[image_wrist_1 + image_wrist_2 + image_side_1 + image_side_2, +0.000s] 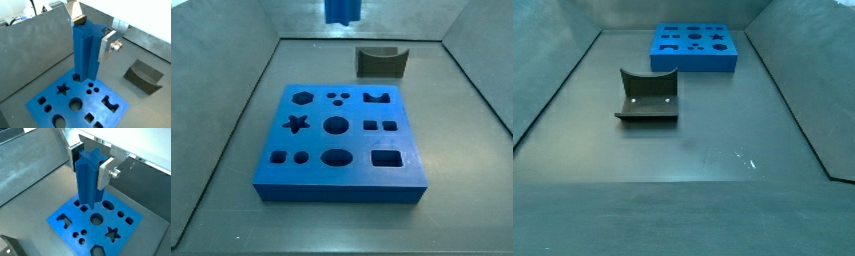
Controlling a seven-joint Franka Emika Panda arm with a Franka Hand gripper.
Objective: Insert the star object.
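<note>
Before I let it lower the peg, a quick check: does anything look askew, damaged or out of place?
Nothing stands out. The gripper holds the star object upright above the blue board, which lies flat with its holes unblocked. The grey curved block sits apart from the board, on the floor.

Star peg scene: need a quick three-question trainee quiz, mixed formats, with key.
1. True or false: the gripper holds the tall bright-blue star-profile peg upright between its silver fingers.
2. In a side view, the star-shaped hole in the flat blue board with shaped holes is: A) filled B) empty C) covered.
3. Fill in: the grey curved block rests on the floor, ____ from the board.

Key: 1 true; 2 B; 3 apart.
</note>
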